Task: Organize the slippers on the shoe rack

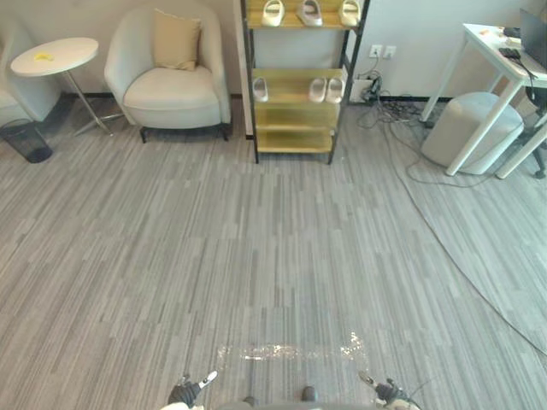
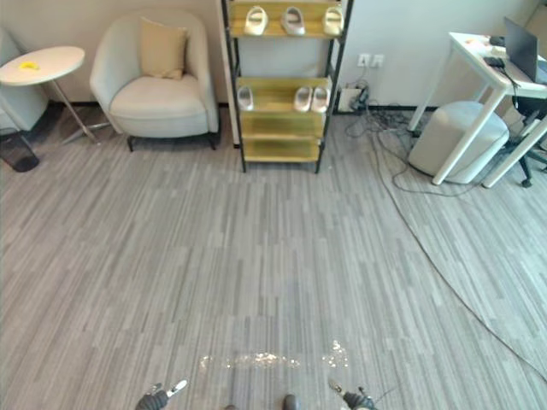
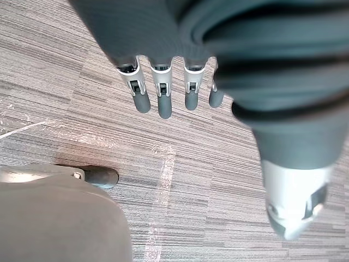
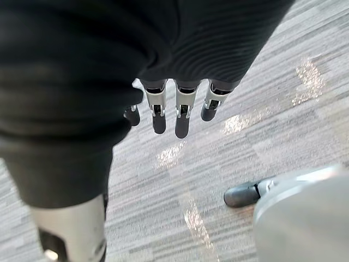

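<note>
Shoe rack, black frame w/ wood shelves, is set against the back wall. 3 white slippers are lined up on top. Mid shelf: lone slipper left, pair right.

Open carpet leads to the shoe rack, flanked by armchair and pouf.

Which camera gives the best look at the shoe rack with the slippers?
The right eye view: the shoe rack and slippers on two shelves show most fully. The left eye view crops the top shelf closer. The wrist views face carpet.
</note>
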